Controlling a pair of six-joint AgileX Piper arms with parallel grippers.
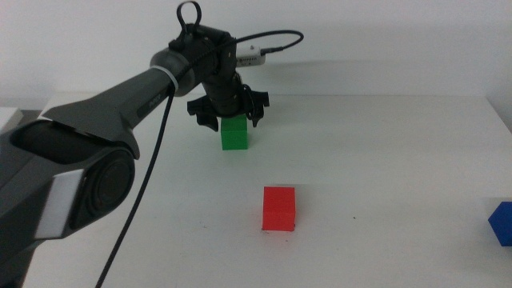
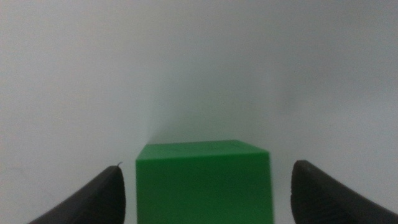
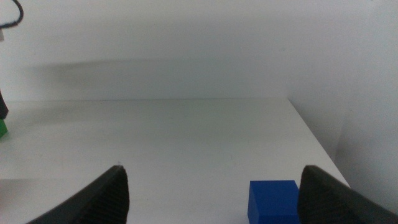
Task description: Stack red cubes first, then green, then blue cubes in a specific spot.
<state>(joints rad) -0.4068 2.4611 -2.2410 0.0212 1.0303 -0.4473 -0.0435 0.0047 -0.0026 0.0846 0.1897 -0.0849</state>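
Note:
The green cube (image 1: 234, 134) sits on the white table at the back, left of centre. My left gripper (image 1: 230, 117) hovers right over it with its jaws open; in the left wrist view the green cube (image 2: 205, 182) lies between the two jaws, apart from both. The red cube (image 1: 278, 209) sits alone near the table's middle front. The blue cube (image 1: 502, 222) sits at the right edge and shows in the right wrist view (image 3: 272, 200). My right gripper (image 3: 211, 205) is open and empty, out of the middle view. I cannot make out the marked spot.
The left arm (image 1: 96, 152) reaches in from the left with its cable hanging down. The table's back edge (image 1: 360, 96) meets a white wall. The table's right edge (image 3: 314, 137) runs close to the blue cube.

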